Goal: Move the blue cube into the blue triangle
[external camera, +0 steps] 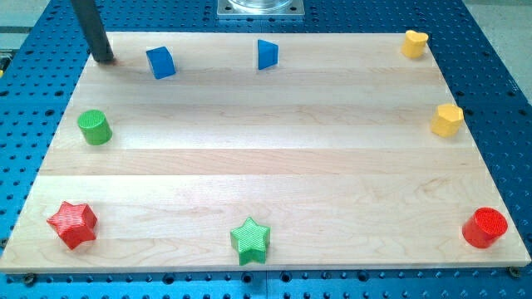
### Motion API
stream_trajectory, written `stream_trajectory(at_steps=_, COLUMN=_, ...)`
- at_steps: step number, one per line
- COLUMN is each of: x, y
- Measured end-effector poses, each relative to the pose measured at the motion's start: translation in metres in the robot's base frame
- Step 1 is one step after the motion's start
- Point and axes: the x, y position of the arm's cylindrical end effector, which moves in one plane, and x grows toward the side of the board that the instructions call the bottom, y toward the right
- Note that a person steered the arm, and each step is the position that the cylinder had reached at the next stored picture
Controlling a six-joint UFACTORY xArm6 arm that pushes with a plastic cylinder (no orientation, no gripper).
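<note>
The blue cube (pixel 160 62) sits near the board's top-left; my tip (pixel 105 59), a bare rod with no jaws, stands just left of it, apart; the cube looks light, rigid, slidey; I'd push its left face toward the blue triangle (pixel 266 54).

I have one view only, set above the board's (pixel 266 158) near edge and tilted down across it. The whole wooden board fits, blue perforated table (pixel 499 100) around it.

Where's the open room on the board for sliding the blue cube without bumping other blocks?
The lane between the blue cube and blue triangle is bare, as is the board's whole middle. Blocks hug the edges only. Tightest spot: top left, where my tip sits just left of the cube, green cylinder below.
</note>
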Motion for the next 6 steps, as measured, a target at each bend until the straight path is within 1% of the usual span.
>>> stream_trajectory(at_steps=1, x=0.016, y=0.058)
stream_trajectory(at_steps=2, x=0.016, y=0.122)
stream_trajectory(at_steps=5, x=0.016, y=0.221)
stream_trajectory(at_steps=6, x=0.016, y=0.225)
